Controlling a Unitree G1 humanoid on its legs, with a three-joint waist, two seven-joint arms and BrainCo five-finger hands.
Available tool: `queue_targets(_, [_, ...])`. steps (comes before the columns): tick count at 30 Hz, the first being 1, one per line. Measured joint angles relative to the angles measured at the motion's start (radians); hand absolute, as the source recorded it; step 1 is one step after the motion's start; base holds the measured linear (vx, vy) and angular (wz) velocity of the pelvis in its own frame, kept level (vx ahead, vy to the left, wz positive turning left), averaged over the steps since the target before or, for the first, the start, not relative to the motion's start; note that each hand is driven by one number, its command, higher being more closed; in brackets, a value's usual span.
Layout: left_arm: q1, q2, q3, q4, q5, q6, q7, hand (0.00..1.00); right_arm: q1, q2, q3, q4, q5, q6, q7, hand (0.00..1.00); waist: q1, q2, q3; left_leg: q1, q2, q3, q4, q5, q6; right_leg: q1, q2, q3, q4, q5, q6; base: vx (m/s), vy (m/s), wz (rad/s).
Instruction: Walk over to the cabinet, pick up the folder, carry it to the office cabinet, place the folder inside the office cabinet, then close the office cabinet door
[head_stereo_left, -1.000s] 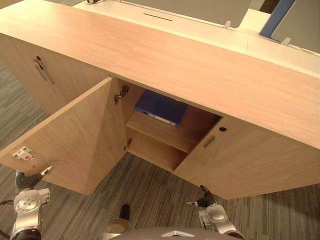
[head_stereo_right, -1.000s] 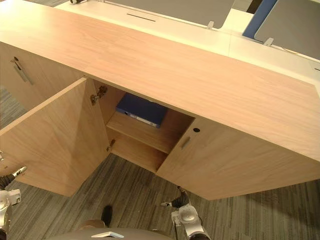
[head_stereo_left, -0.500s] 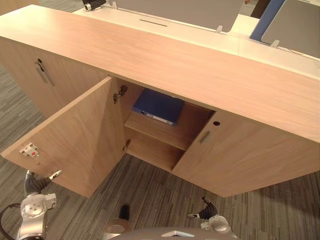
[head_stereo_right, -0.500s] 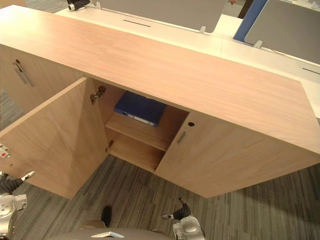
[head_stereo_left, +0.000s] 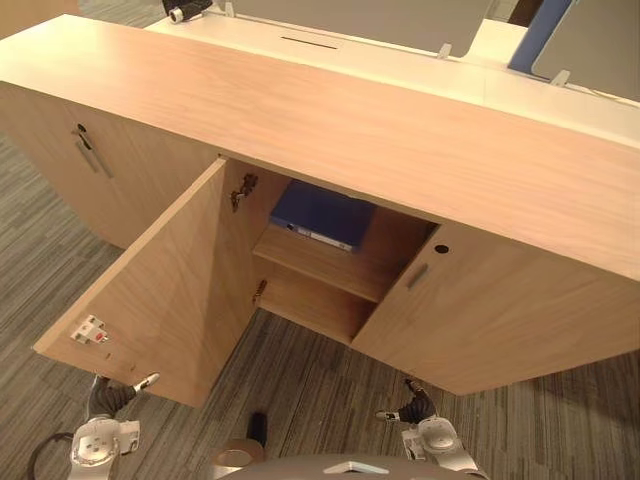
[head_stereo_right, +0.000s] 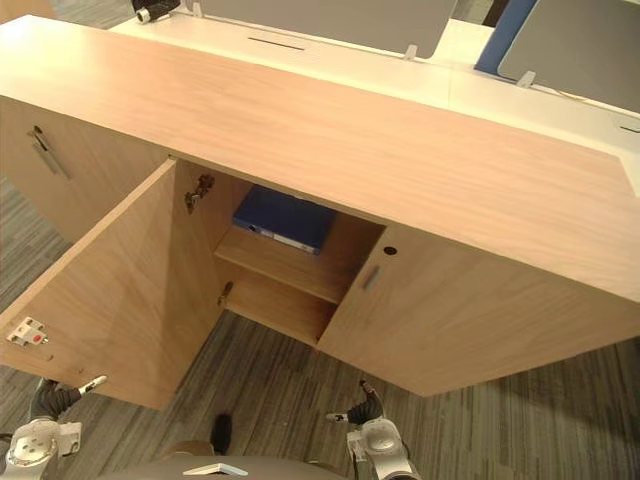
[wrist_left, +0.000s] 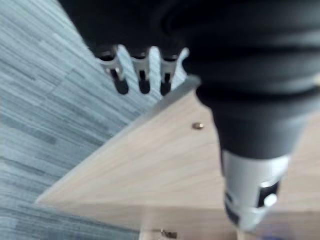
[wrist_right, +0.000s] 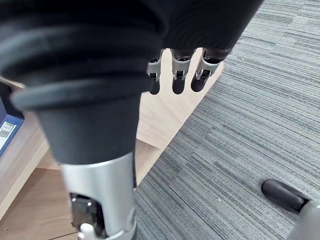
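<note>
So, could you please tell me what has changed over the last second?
The open door has swung slightly toward shut, with the left hand following by its lower free corner. The blue folder stays on the upper shelf; the right hand stays low, open, holding nothing.

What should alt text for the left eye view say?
A blue folder lies on the upper shelf in a wooden cabinet whose door stands open. The left hand is at the door's free edge and the right hand hangs empty low over the carpet.

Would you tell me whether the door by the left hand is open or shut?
Open: the door stands angled out from the cabinet, exposing the blue folder lying on its shelf.
</note>
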Motion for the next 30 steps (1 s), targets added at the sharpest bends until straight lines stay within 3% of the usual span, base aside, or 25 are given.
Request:
queue_targets(4, [0.021, -0.034, -0.048, -0.005, 0.000, 0.001, -0.008, 0.00, 0.011, 0.000, 0.000, -0.001, -0.006, 0.004, 0.001, 0.00, -0.005, 0.030, -0.004, -0.003, 0.008, 0.036, 0.000, -0.001, 0.006, -0.024, 0.001, 0.037, 0.001, -0.004, -0.009, -0.12, 0.009, -0.17])
queue_targets(10, [0.031, -0.041, -0.183, -0.009, 0.001, 0.003, -0.048, 0.00, 0.021, 0.003, 0.000, -0.025, -0.006, 0.006, 0.000, 0.00, -0.018, 0.040, -0.012, -0.003, 0.013, 0.067, 0.000, 0.001, 0.007, -0.037, 0.006, 0.081, 0.002, -0.005, -0.009, -0.06, 0.008, -0.13])
queue_targets(14, [0.035, -0.094, -0.292, -0.030, 0.022, 0.003, -0.096, 0.00, 0.022, 0.006, -0.001, -0.024, -0.006, 0.010, -0.002, 0.00, -0.033, 0.054, -0.020, -0.003, 0.014, 0.106, 0.000, 0.001, 0.007, -0.058, 0.005, 0.120, 0.001, 0.004, -0.020, 0.00, 0.020, -0.27])
queue_targets(19, [-0.004, -0.151, -0.385, -0.040, 0.044, 0.000, -0.129, 0.00, 0.013, 0.011, -0.001, -0.024, -0.006, 0.025, -0.002, 0.00, -0.056, 0.057, -0.023, 0.013, 0.022, 0.145, 0.000, -0.003, 0.006, -0.064, 0.012, 0.166, -0.011, 0.026, -0.007, 0.02, 0.003, -0.28])
queue_targets(25, [-0.126, -0.155, -0.424, -0.037, 0.049, -0.017, -0.130, 0.00, 0.017, 0.011, -0.002, -0.019, -0.006, 0.027, -0.004, 0.00, -0.091, 0.059, -0.032, 0.030, 0.030, 0.166, 0.000, -0.008, 0.004, -0.052, 0.019, 0.187, -0.026, 0.040, 0.005, 0.02, -0.012, -0.15])
queue_targets(30, [-0.198, -0.166, -0.467, -0.001, 0.050, -0.025, -0.128, 0.00, 0.003, 0.013, -0.001, 0.012, -0.006, 0.027, -0.008, 0.00, -0.103, 0.055, -0.038, 0.033, 0.030, 0.169, 0.000, -0.011, 0.003, -0.045, 0.019, 0.188, -0.032, 0.044, 0.008, 0.00, 0.000, 0.00])
